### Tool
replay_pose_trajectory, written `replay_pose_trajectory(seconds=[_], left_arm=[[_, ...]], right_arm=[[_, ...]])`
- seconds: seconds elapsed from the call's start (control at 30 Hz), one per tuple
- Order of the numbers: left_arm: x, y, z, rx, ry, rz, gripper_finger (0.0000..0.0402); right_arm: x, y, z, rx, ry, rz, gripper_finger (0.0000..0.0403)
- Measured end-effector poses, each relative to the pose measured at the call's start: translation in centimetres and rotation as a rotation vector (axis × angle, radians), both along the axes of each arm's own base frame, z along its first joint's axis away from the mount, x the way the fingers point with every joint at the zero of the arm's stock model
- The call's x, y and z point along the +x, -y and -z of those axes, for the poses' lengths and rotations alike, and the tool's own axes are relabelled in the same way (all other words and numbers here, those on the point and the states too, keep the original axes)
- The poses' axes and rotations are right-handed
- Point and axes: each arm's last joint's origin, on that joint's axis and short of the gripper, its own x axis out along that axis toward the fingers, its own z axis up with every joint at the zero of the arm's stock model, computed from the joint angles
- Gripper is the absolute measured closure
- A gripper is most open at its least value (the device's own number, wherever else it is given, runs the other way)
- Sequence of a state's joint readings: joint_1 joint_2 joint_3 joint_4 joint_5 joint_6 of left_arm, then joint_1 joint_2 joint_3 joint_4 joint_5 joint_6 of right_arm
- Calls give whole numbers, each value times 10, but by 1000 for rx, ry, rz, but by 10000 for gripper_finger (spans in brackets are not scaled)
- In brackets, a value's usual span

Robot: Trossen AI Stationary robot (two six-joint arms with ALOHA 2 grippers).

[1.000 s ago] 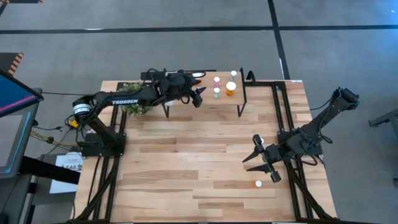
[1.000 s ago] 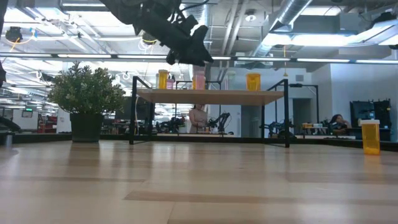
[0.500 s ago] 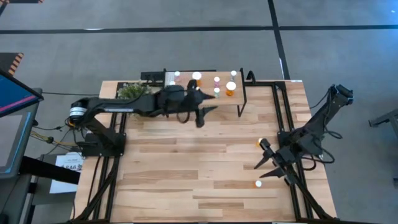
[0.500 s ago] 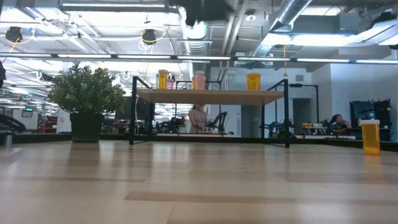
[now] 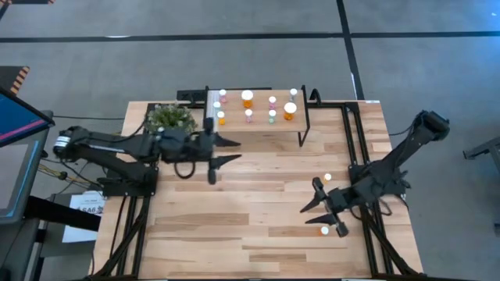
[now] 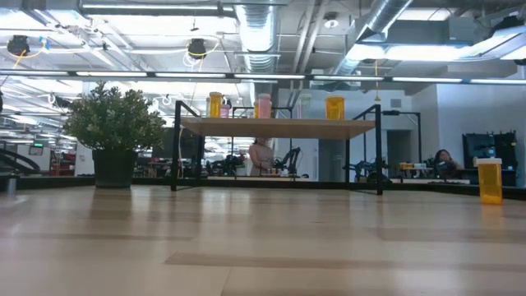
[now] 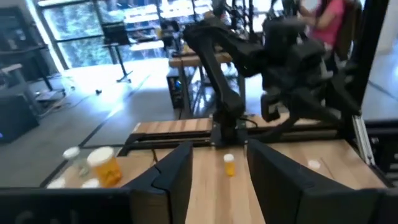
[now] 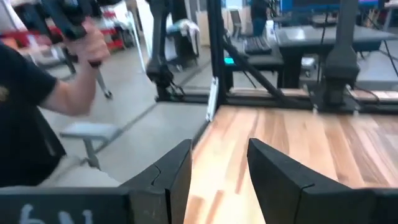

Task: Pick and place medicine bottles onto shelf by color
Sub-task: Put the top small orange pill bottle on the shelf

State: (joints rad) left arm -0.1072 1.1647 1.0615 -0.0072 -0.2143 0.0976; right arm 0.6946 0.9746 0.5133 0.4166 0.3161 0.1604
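High view: shelf (image 5: 258, 125) at the table's far edge carries nine medicine bottles (image 5: 247, 97); two more stand near the right gripper (image 5: 322, 213), fingers spread, empty. Left gripper (image 5: 221, 152) hangs before the shelf, fingers parted, empty.

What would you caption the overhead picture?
Both open grippers, left gripper and right gripper, hover off the shelf; two bottles remain on the table.

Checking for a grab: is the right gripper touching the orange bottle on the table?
Apart. The high view shows bare wood between the right gripper and the orange bottle.
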Motion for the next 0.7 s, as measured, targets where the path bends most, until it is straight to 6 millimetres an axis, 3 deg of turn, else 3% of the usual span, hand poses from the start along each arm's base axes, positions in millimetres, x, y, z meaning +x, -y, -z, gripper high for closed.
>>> replay_pose_trajectory(seconds=[0.13, 0.3, 0.5, 0.7], left_arm=[[-25, 7, 17, -43, 87, 16, 271], [-46, 16, 41, -75, 190, 68, 278], [-56, 22, 66, -86, 218, 103, 278], [-56, 23, 75, -89, 180, 106, 278]], right_arm=[[13, 4, 9, -13, -34, 51, 226], [18, 23, 20, 27, -189, 154, 229], [1, 57, 28, 106, -429, 322, 228], [-26, 82, 37, 189, -639, 483, 232]])
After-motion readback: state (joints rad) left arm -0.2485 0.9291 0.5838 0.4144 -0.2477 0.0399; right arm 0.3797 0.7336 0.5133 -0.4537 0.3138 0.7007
